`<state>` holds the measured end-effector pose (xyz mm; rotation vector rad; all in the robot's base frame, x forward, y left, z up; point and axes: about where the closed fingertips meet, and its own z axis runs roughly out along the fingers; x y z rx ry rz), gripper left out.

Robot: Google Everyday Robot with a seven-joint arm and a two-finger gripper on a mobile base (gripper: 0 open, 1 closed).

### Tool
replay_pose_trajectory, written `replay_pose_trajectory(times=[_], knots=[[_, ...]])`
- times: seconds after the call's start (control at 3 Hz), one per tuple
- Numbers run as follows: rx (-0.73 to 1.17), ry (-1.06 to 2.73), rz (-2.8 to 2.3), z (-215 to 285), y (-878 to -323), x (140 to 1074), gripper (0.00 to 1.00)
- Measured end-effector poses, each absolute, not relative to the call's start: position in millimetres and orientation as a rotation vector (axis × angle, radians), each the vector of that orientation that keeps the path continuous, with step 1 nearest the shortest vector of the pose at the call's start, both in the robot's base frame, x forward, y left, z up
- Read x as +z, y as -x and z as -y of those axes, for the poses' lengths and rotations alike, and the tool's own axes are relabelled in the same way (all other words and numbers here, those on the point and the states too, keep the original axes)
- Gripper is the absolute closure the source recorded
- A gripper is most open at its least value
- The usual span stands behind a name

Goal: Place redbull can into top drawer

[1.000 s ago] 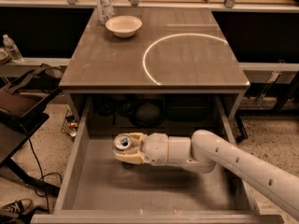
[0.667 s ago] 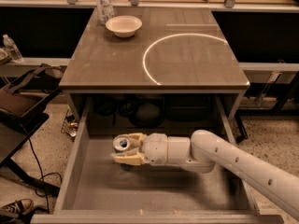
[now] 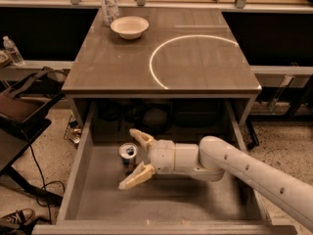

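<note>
The redbull can (image 3: pixel 128 155) stands upright on the bottom of the open top drawer (image 3: pixel 161 204), left of its middle, its silver top showing. My gripper (image 3: pixel 133 158) reaches in from the right and is open. Its fingers (image 3: pixel 137 176) are spread wide, one behind the can and one in front of it, and do not squeeze it. The white arm (image 3: pixel 244 168) crosses the drawer's right side.
A white bowl (image 3: pixel 129 27) and a clear plastic bottle (image 3: pixel 108 3) stand at the tabletop's (image 3: pixel 117 67) far left. A bright ring of light (image 3: pixel 195 58) lies on the tabletop. A dark chair (image 3: pixel 19 111) and cables sit to the left of the drawer.
The fingers were closed around the can; now they have spread wide apart and let it go. The can stands on the drawer bottom.
</note>
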<state>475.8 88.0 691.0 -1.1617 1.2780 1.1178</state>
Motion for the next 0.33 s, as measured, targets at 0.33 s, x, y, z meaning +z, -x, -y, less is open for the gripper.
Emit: replay_pose_trajectory(times=[0.33], knots=[[1.118, 1.162, -1.278, -88.0, -475.8, 691.0, 0.00]])
